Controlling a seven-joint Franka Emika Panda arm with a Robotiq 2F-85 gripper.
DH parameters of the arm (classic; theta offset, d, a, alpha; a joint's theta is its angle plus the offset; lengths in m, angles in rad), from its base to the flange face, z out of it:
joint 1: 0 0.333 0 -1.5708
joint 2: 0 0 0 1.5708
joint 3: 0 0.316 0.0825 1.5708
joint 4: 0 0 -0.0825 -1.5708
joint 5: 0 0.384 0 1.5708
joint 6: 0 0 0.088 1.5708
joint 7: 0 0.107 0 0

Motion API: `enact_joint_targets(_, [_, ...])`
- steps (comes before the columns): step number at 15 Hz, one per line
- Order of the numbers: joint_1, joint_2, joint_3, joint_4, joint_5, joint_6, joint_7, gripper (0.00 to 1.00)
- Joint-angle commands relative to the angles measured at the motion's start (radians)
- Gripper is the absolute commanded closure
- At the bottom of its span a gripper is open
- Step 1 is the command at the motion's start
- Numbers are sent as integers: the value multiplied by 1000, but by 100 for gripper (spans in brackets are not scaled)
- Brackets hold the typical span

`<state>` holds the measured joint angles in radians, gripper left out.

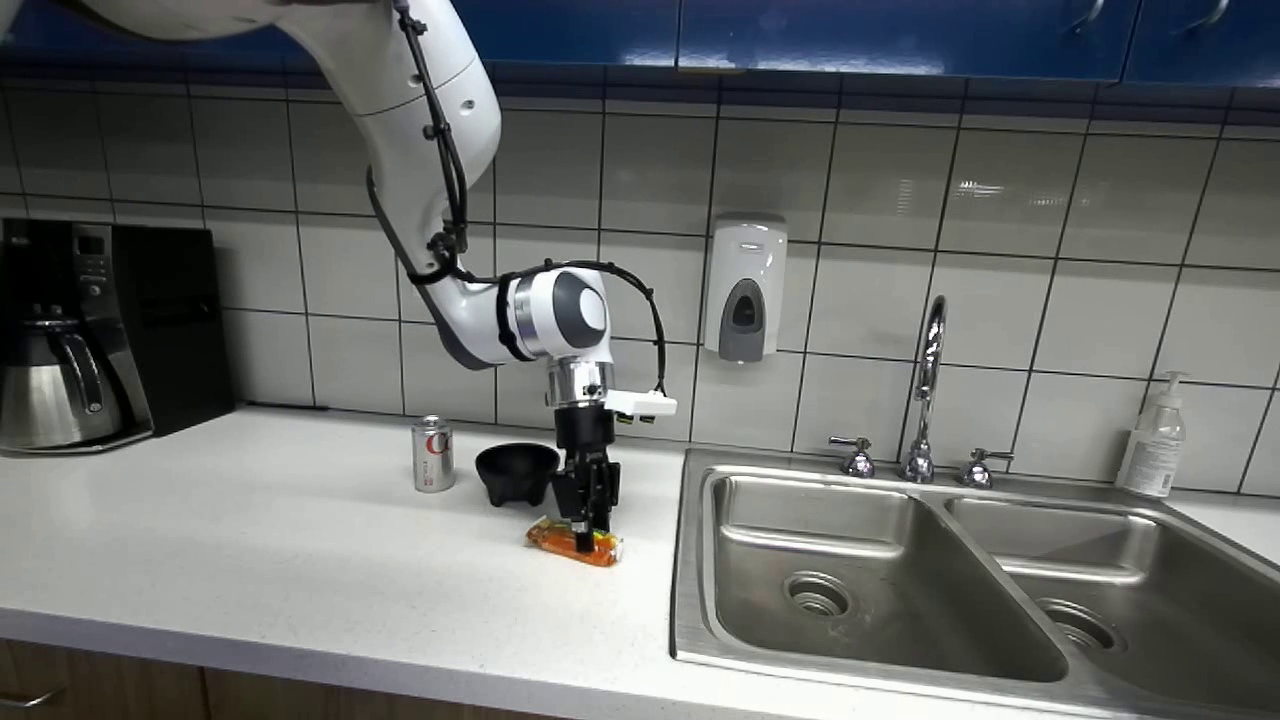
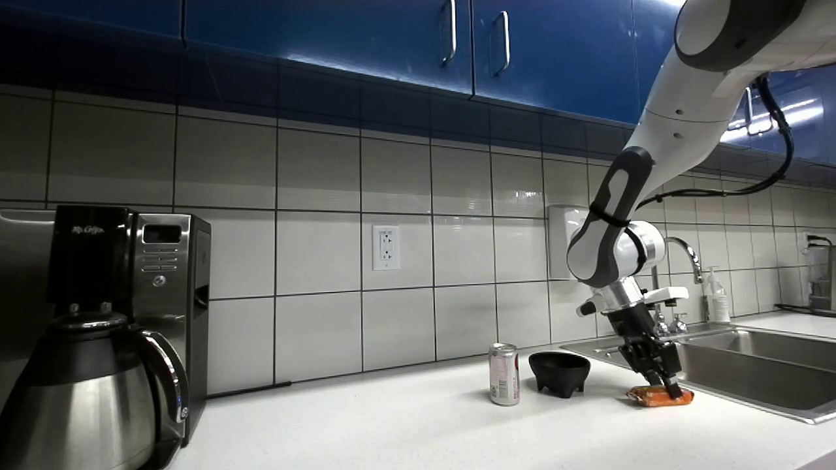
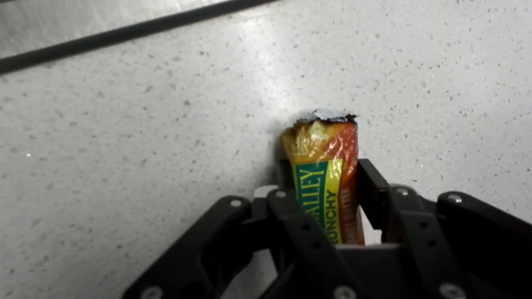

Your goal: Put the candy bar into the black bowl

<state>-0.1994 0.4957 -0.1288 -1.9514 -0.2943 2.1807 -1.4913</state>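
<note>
The candy bar, in an orange wrapper, lies at the countertop in front of the black bowl in an exterior view. It also shows in an exterior view and in the wrist view, where its near end is hidden by the gripper. My gripper points down over the bar, with a finger against each long side; it is shut on the bar. The bar is not lifted at all. The low black bowl stands upright close behind the gripper and also shows in an exterior view. It is out of the wrist view.
A small silver-and-red can stands beside the bowl, on the side away from the gripper. The steel double sink has its rim close to the bar. A coffee maker stands at the far end of the counter. A tiled wall rises behind.
</note>
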Motion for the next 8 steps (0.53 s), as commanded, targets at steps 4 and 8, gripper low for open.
enact_joint_targets(4, [-15,-85,14,-67,-9,23,-13,84])
enact_joint_targets(8, [-11,-176,11,-145,-14,56,-11,84])
